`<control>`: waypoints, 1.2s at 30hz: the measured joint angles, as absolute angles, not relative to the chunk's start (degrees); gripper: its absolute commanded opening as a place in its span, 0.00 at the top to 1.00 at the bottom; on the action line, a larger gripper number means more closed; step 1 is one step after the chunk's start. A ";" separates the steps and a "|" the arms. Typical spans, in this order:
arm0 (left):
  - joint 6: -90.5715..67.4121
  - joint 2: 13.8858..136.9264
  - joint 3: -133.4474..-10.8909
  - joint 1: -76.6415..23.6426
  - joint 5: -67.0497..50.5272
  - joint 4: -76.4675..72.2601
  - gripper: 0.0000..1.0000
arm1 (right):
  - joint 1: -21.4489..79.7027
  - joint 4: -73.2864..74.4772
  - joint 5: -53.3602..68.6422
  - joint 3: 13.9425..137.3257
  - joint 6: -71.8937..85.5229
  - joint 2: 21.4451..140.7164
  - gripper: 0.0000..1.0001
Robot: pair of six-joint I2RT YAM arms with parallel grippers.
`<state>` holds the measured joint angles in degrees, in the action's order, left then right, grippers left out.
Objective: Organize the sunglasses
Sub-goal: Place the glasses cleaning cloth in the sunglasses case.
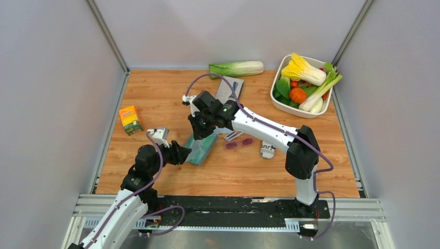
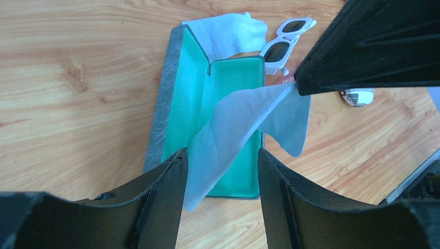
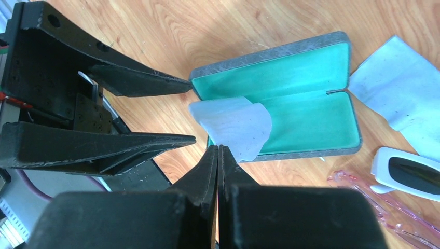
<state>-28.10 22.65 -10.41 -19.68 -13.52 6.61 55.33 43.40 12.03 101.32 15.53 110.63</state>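
At the far left of the wooden surface stands an orange and green carton. The left claw hovers released, fingers spread, over the near end of the open grey case, gripping nothing. A light blue cloth drapes across the case's teal lining and covers much of the tray. The right claw is clenched on one corner of that cloth, and its arm reaches over the case from the right. A second cloth lies just past the case's far end.

Right of the case, apart from it, the sunglasses rest on the surface just beside the right forearm. A white-framed pair sits next to them. Farther right is a small white printed object. A long cabbage lies at the back edge, and a white basket of vegetables fills the back right corner.
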 measured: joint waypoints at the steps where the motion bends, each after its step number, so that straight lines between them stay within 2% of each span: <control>1: -27.57 23.31 -10.41 -19.68 -13.74 5.82 0.40 | 54.96 43.38 12.08 101.32 15.38 110.63 1.00; 8: -24.29 31.38 -10.74 -19.68 -16.91 -0.43 0.46 | 53.21 43.42 12.45 101.32 14.87 110.63 1.00; 15: -22.28 39.22 -12.27 -19.68 -18.17 -2.87 0.47 | 52.80 43.42 12.64 101.32 14.46 110.63 1.00; 27: -20.03 39.97 -13.37 -19.86 -17.56 -5.04 0.51 | 52.47 43.59 13.04 101.32 13.63 110.63 1.00; 36: -19.18 46.30 -14.74 -20.99 -18.35 -5.39 0.54 | 51.81 43.66 13.41 101.32 13.61 110.63 1.00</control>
<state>-19.18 46.30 -14.74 -20.99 -18.35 -5.39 51.81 43.66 13.41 101.32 13.61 110.63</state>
